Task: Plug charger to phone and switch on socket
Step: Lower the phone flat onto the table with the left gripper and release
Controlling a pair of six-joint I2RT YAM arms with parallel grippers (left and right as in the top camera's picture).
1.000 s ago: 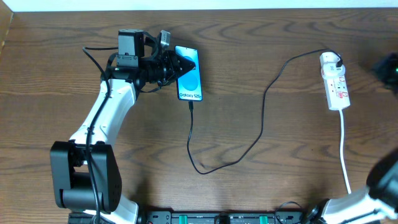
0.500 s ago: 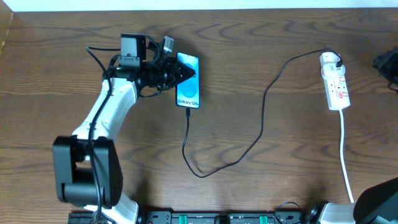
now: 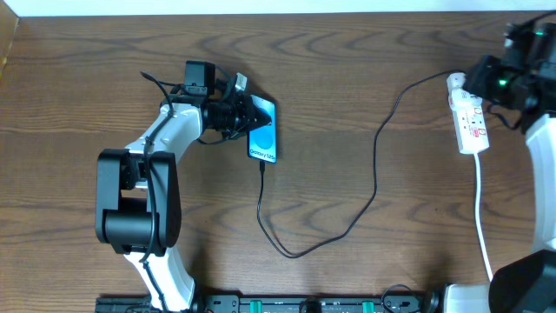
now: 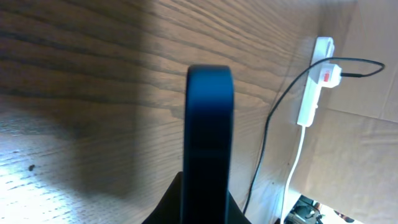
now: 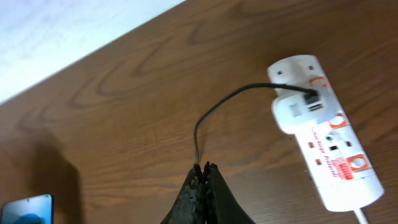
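Wooden tabletop (image 3: 347, 69) carries the socket (image 3: 470, 122) lengthwise toward the robot, adapter end near the right gripper (image 5: 204, 169), closed and empty; left gripper (image 3: 256, 109) clamps the phone (image 3: 263, 141).

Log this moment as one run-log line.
left tool shut on phone | charger meets phone's lower end | right tool shut, near socket | socket state unclear

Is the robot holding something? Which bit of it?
Yes. The left gripper grips the phone by its top end, away from the charger plug. The right gripper is shut on nothing.
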